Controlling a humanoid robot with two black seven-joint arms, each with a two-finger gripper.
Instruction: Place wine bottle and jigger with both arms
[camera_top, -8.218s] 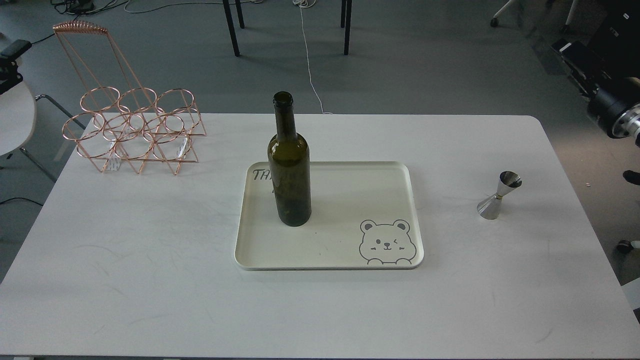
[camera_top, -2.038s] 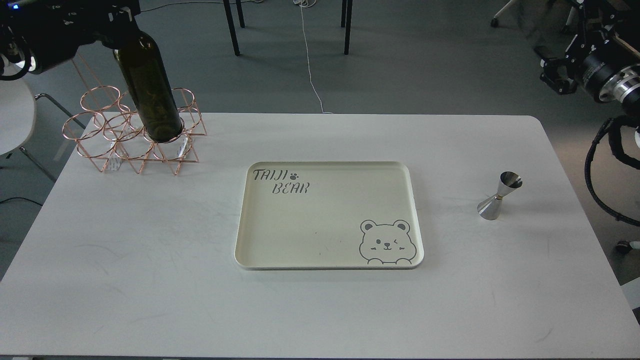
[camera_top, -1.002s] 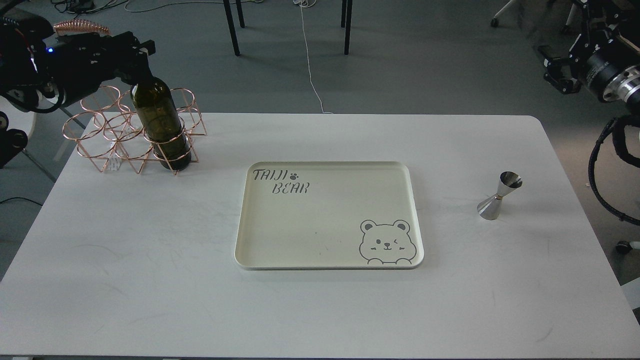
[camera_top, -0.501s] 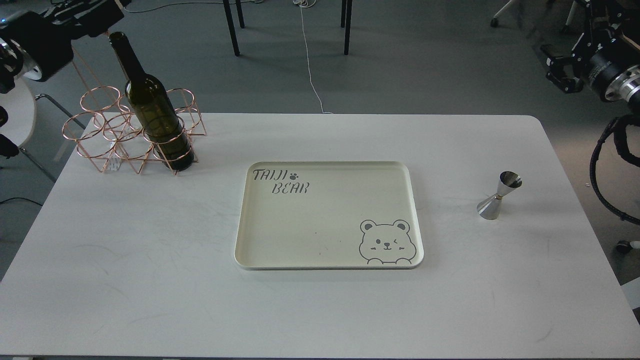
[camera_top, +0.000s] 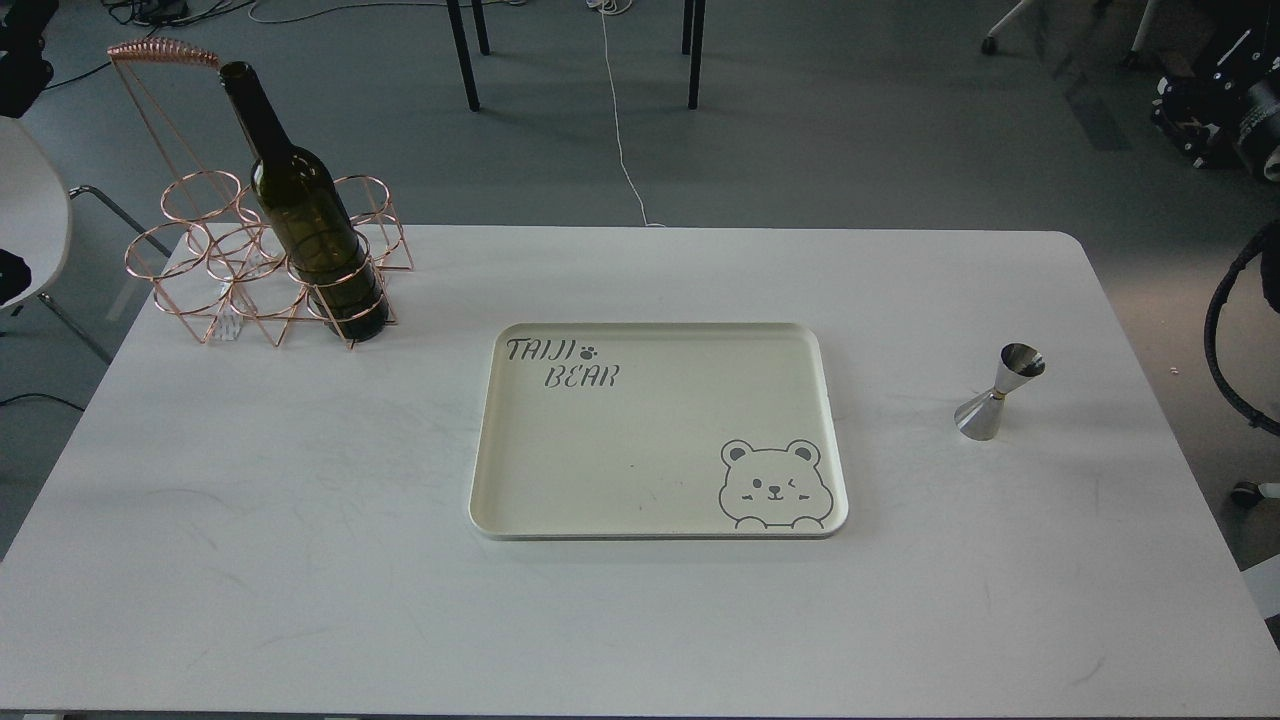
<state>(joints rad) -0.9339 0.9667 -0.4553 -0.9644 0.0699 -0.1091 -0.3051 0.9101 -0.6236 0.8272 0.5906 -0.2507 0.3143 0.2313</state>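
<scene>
Head view looks down on a white table (camera_top: 300, 560) with a cream tray (camera_top: 650, 520) at its centre, printed with "TAIJI BEAR" and a bear face. At the table's far left corner stands a copper wire rack (camera_top: 200, 270) with ring-shaped holders and a tall handle. The wine bottle (camera_top: 310, 230) sits inside the front right ring of that rack, its base down on the table and its long neck leaning a little toward the far left; nothing touches it. The jigger (camera_top: 998, 392) stands upright on the table well to the right of the tray, apart from everything else. Of the left arm (camera_top: 25, 45) only a dark piece shows at the upper left corner, and whether its claw is released or clenched cannot be told. The right arm (camera_top: 1225, 115) shows as black parts and a cable loop at the right edge, far from the jigger; its fingers cannot be made out either.
</scene>
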